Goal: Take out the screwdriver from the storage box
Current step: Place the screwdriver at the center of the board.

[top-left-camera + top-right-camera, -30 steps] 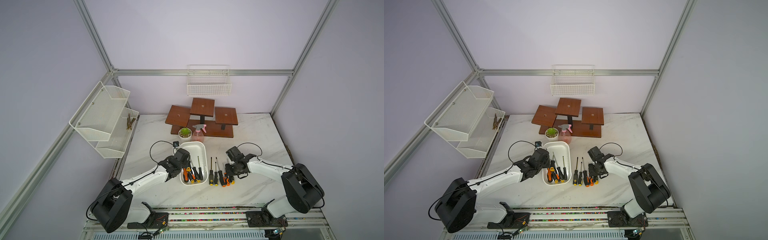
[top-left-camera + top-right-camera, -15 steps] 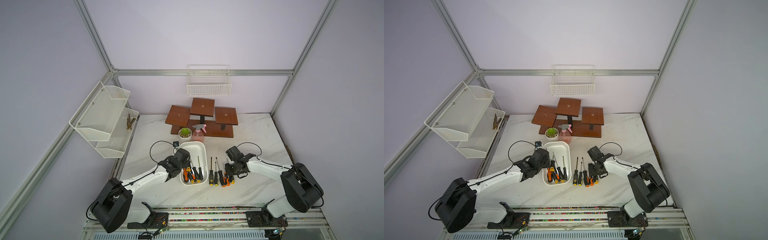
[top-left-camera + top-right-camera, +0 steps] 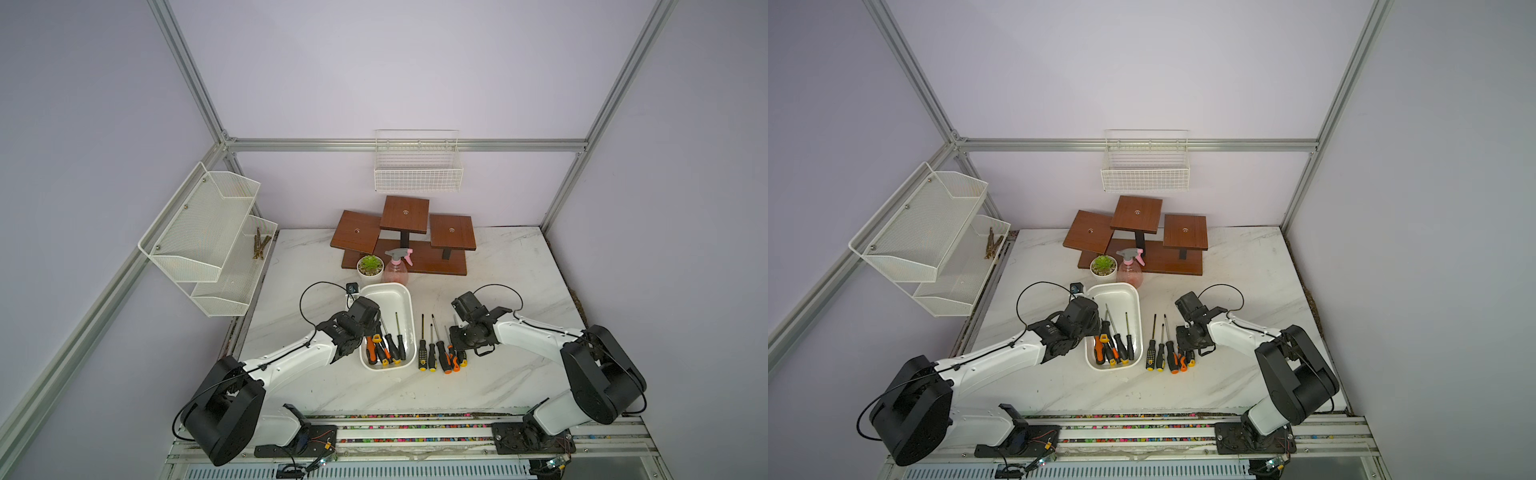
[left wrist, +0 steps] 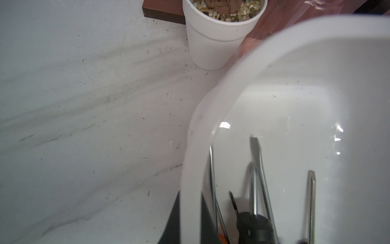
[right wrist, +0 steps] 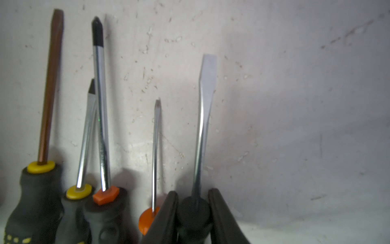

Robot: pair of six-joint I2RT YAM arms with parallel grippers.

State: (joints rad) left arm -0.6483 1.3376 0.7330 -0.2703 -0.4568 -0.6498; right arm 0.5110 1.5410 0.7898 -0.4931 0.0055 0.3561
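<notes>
The storage box [image 3: 409,309] [image 3: 1137,309] is a white tub at mid-table holding several screwdrivers [image 3: 391,345] [image 3: 1120,345] with black and orange handles. My left gripper [image 3: 365,332] [image 4: 190,193] is shut on the box's left wall [image 4: 191,169], one finger inside and one outside. Right of the box, several screwdrivers [image 3: 432,351] lie in a row on the table. At the row's right end my right gripper [image 3: 459,352] [image 5: 193,191] is opening around the black handle of a flat-blade screwdriver [image 5: 205,95], which lies on the table.
A potted plant [image 3: 370,266] and a pink spray bottle [image 3: 395,269] stand just behind the box. A stepped wooden stand [image 3: 405,232] is at the back. A wire basket [image 3: 417,172] hangs on the rear wall, with mesh shelves [image 3: 208,232] on the left.
</notes>
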